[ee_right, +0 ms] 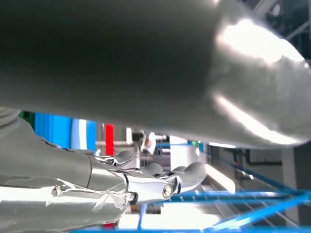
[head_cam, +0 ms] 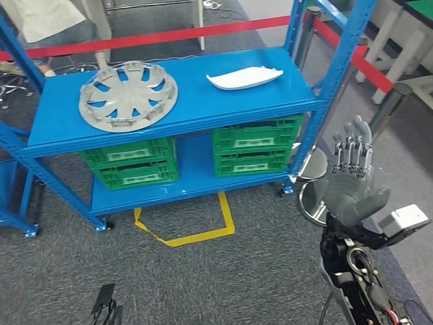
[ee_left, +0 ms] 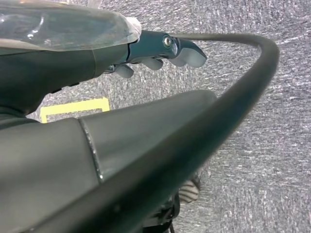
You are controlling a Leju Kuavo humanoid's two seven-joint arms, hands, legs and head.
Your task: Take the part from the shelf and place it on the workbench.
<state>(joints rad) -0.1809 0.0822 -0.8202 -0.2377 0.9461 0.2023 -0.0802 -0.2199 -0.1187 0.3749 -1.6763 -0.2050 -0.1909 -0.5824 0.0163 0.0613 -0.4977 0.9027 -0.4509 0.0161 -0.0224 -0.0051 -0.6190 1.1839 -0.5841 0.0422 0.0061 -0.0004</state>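
Parts on shelf top, right hand raised, nothing grasped yet.
Wheel cover [head_cam: 128,95] lies flat at shelf [head_cam: 194,108] left; white trim part [head_cam: 244,77] right of it, long axis left-right, tapered end pointing left. Right hand [head_cam: 353,177] nearer, fingers apart, empty, part up-left of it. Left hand [ee_left: 161,48] hangs over the carpet, apparently empty.

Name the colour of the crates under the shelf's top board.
Green crates, clearest in the head view.

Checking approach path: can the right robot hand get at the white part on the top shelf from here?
Probably yes. The right robot hand is raised, open and empty beside the shelf's right end; the white part lies uncovered near that end.
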